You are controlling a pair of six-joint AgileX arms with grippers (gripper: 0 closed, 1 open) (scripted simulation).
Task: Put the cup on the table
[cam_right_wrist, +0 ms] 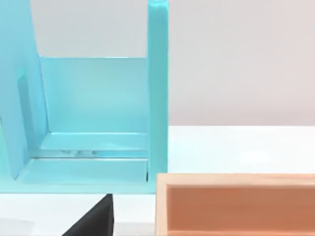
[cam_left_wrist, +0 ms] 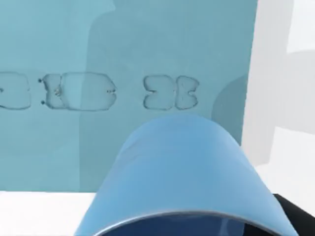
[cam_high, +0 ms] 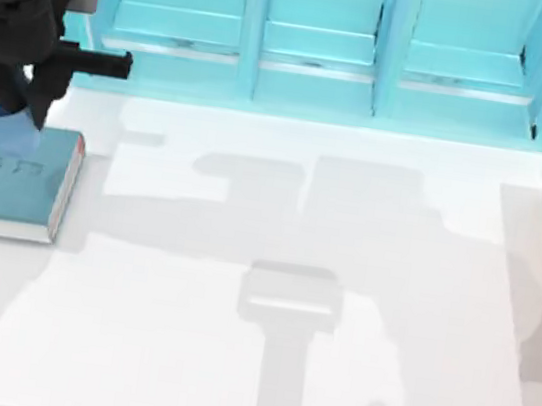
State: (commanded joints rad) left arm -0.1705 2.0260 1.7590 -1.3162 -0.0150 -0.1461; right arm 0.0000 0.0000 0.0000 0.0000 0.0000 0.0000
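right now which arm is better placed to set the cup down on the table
Left. The left gripper is at the cup over the teal book at the table's left side, with bare table just beside it. The wooden box near the right arm lies far across.

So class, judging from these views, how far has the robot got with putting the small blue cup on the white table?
Done: the left gripper is at the small translucent blue cup over the teal hardcover book. In hand: its grasp isn't clearly visible. Left: setting the cup on the bare white table. No cup rests there yet.
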